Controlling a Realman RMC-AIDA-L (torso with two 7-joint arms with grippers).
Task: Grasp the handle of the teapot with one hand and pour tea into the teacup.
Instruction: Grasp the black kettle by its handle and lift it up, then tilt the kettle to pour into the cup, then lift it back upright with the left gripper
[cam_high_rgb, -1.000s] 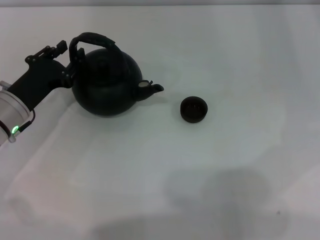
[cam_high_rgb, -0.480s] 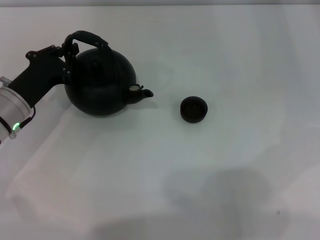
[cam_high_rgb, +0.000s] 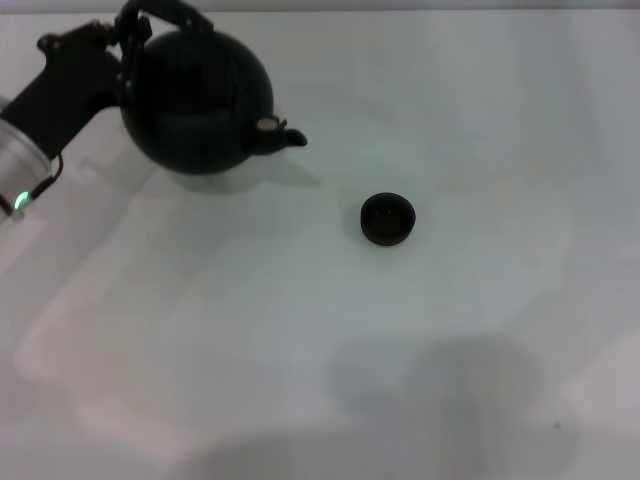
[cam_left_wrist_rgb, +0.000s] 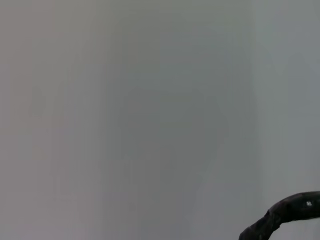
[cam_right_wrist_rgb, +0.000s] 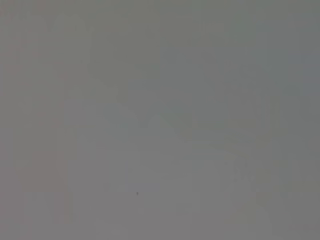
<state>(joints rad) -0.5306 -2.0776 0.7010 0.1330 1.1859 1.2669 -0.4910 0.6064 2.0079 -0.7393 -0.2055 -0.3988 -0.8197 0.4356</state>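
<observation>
The left gripper (cam_high_rgb: 128, 40) pinches the rough, wrapped handle (cam_high_rgb: 165, 12), apparently clamped tight, so the round matte teapot (cam_high_rgb: 197, 100) hangs just beside it, clear of the white table (cam_high_rgb: 450, 340), stubby spout aimed away. The tiny bowl-like teacup (cam_high_rgb: 387, 219) sits well apart, beyond the spout. Right gripper isn't visible.

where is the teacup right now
In the head view the teacup sits alone on the white table, just right of centre, apart from the teapot, whose spout points toward it from the left.
</observation>
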